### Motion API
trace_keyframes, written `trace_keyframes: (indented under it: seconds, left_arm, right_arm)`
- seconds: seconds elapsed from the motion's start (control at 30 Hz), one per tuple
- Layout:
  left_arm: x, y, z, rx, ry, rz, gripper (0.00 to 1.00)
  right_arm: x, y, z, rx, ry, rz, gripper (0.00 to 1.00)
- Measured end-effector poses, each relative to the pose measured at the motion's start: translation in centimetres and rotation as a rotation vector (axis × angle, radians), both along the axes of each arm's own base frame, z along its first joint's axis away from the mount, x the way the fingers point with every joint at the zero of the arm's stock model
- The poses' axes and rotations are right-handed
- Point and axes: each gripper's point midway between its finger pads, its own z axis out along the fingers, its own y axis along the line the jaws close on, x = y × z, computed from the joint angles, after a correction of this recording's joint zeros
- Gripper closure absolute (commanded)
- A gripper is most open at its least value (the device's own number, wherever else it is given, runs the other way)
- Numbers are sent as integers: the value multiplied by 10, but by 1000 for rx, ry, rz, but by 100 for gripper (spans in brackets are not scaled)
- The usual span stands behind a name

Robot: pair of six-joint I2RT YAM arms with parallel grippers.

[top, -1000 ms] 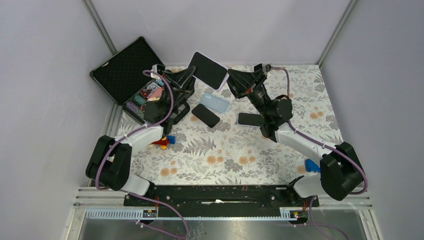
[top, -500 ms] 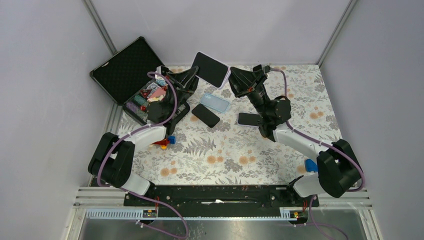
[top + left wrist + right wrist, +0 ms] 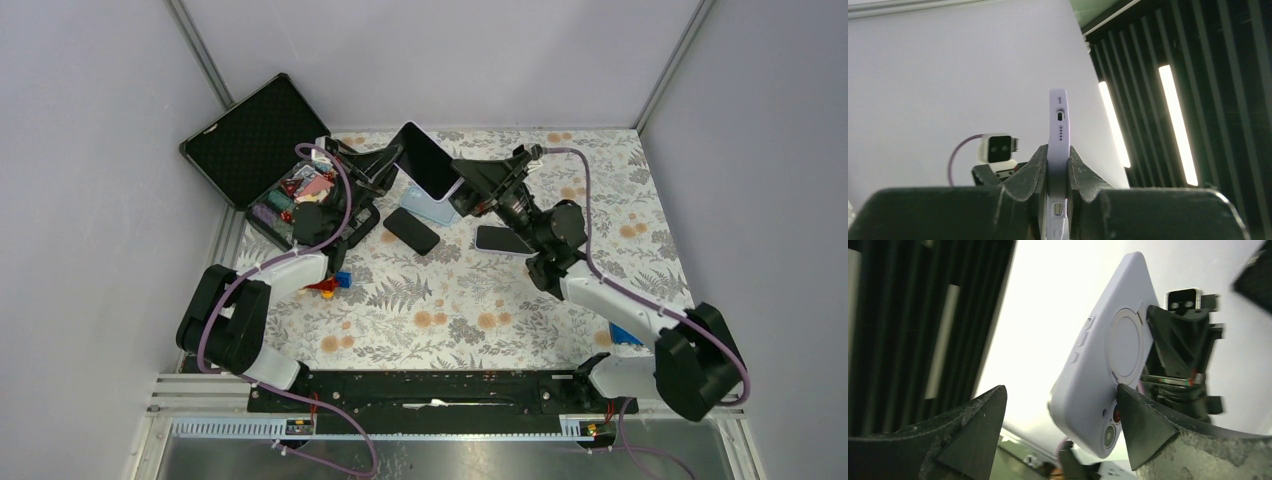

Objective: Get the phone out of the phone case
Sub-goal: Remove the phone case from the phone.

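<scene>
Phone (image 3: 428, 160) is pinched across its two faces in my left gripper (image 3: 1058, 156), whose fingers are squeezed together on it. It is lifted clear of the table (image 3: 600, 200), near the far edge and left of the middle. My right gripper (image 3: 1060, 395) has its fingers spread wide on either side of the corner by the camera lenses. I cannot tell whether one pad brushes that corner, but nothing is gripped there.

The lilac phone case (image 3: 1118, 340) wraps the whole back and rim, ring mount showing, so I judge the handset fully seated. None of the separation is done yet. What is left, as I read it, is for the right fingers to catch the case lip at that corner and peel it back against the left's hold. Then the two must be drawn apart.

On the table below lie a clear blue case (image 3: 432, 208), a black handset (image 3: 411, 230) just beside it, and a pale handset (image 3: 497, 240) by the right arm. An open black toolbox (image 3: 255, 150) sits at the far-left corner.
</scene>
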Motion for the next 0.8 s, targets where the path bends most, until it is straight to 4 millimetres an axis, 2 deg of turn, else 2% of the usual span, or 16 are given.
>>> trace_keyframes:
  seconds: [0.27,0.4,0.6,0.67,0.8]
  left_arm:
    - [2,-1,-6,33,6,-1,100]
    - [3,-1,-5,32,4,0,100]
    - [3,-1,-5,32,4,0,100]
    - [4,-1,-7,37,9,2,100]
    - [7,-1,-10,42,28,5,100]
  right_arm:
    - [-26,0,-20,-324,-189,-130,13]
    - [-27,7,-40,-434,-222,-150,17]
    - [-23,17,-73,-540,-231,-171,40]
    - [-23,19,-73,-539,-252,-178,48]
    - [-22,19,-68,-529,-292,-199,49]
